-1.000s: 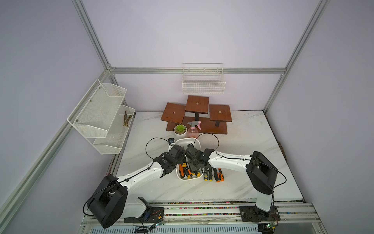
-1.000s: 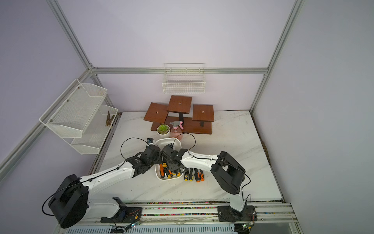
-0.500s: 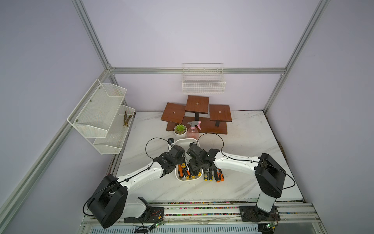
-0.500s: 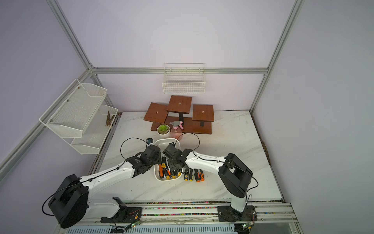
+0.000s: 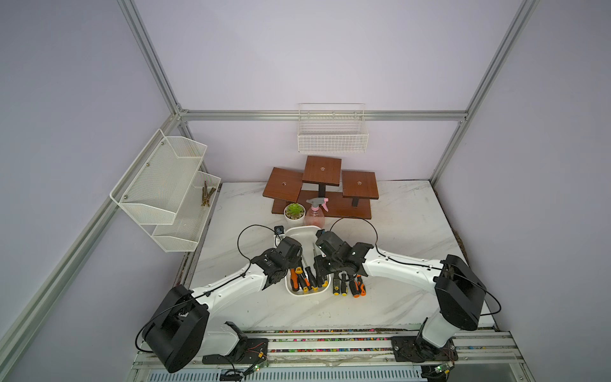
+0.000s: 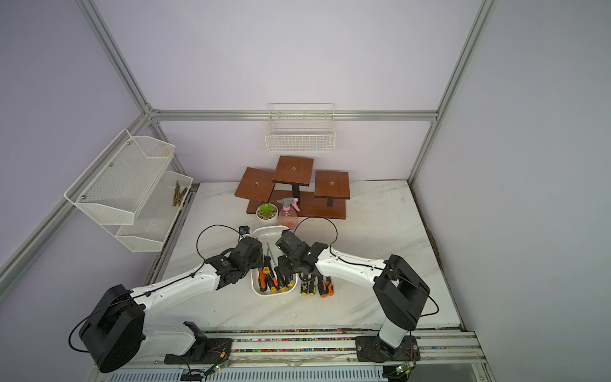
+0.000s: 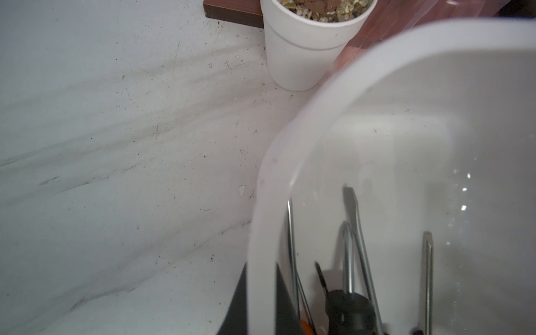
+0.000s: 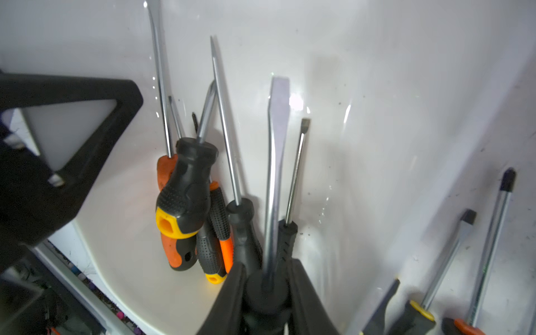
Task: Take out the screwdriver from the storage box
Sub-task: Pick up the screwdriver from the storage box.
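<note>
Swinging outward over the last second, the right arm's black elbow point(image 5: 458, 297) now sits nearer the right edge of the white marble-patterned desk point(image 5: 413, 215). On that arm the right pincer point(image 8: 266, 280) is clenched on the black handle of a broad flat-bladed steel screwdriver point(image 8: 277, 139). Its blade points over the inside of the shallow white smooth-walled storage box point(image 5: 299, 231); whether it is clear of the floor I cannot tell. The left pincer point(image 7: 261, 293) is clamped over that box's rolled rim, one finger each side. Inside lie more screwdrivers point(image 8: 185, 197) with orange, yellow and black handles. A few loose screwdrivers point(image 5: 348, 286) lie on the desk just beside the box. Behind it stand a green succulent point(image 5: 294, 210) in a white pot, a pink spray bottle point(image 5: 315, 213) and a brown wooden tiered stand point(image 5: 322, 185). A white wire basket point(image 5: 332, 139) hangs on the back wall. A white mesh two-tier shelf point(image 5: 162, 188) on the left wall holds brown twigs point(image 5: 207, 195).
</note>
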You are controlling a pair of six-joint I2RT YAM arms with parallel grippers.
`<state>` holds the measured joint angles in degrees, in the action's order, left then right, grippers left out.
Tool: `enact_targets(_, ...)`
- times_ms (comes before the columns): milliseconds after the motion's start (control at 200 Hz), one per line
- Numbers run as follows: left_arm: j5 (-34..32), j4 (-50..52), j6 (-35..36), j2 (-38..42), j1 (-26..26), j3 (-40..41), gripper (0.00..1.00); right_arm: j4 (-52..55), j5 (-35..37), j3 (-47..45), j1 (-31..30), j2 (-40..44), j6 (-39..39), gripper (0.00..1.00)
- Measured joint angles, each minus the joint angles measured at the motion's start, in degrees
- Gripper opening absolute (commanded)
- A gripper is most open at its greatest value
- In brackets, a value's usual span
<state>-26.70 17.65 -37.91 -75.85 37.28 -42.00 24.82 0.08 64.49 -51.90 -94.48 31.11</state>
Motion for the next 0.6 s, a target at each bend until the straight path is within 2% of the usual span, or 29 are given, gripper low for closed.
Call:
enact_targets(330,-0.1,0.0,0.0,0.0,0.0,0.0,0.0,-1.3,-1.0,-5.9,0.9,12.7,-0.3,0.0)
enact_targets(600,-0.1,0.0,0.0,0.0,0.0,0.0,0.0,-0.3,-0.2,-10.6,2.8,18.2,-0.5,0.0)
